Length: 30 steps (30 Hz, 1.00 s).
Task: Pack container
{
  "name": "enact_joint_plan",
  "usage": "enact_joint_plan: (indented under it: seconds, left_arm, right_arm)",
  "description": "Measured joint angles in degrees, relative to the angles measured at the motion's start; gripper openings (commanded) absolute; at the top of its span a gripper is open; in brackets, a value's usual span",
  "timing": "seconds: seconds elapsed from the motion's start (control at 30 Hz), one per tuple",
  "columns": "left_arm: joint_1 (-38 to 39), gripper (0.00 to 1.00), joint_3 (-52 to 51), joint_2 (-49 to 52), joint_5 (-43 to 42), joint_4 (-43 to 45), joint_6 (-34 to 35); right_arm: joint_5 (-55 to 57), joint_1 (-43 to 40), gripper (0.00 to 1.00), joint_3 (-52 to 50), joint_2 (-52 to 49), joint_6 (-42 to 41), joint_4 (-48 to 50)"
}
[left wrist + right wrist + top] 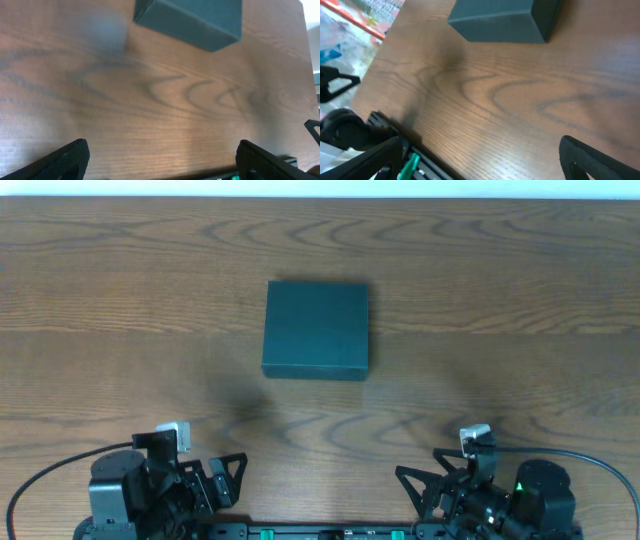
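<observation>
The broad brown wood-grain desk [100, 310] carries the matte teal-black rectangular container [316, 330] at its middle, flat, flap lid down, with nothing to pack in sight. The left tool [160, 157] and the right tool [480, 152] sit at the near edge, well apart from it, each spread wide and empty. With the lid shut and nothing bracing the box, a one-sided pry at the flap could likely skate it across the smooth wood rather than open it.

The dark container [192, 20] sits on the wooden table [150, 100] beyond the wide-spread left gripper [162, 150].
</observation>
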State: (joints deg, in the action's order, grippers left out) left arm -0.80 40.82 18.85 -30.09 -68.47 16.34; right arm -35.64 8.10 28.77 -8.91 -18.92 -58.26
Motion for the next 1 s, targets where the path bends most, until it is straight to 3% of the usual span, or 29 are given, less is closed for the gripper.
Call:
enact_joint_plan:
  seconds: [0.13, 0.7, 0.87, 1.0]
  left_arm:
    - [0.0, 0.95, 0.0, 0.0, -0.11, -3.41, 1.11]
    - [-0.09, 0.95, 0.0, -0.07, 0.61, -3.48, 1.86]
    - [-1.29, 0.95, -0.22, -2.51, 3.28, 7.04, 1.01]
    - [-2.03, 0.96, -1.64, -6.49, 4.2, 17.99, -7.67]
  right_arm:
    - [-0.39, 0.0, 0.99, 0.0, 0.0, -1.73, -0.66]
    - [-0.63, 0.0, 0.99, 0.0, 0.0, -2.62, -0.76]
    - [-0.63, 0.0, 0.99, 0.0, 0.0, -2.69, -0.83]
    - [-0.63, 0.0, 0.99, 0.0, 0.0, -2.82, -0.85]
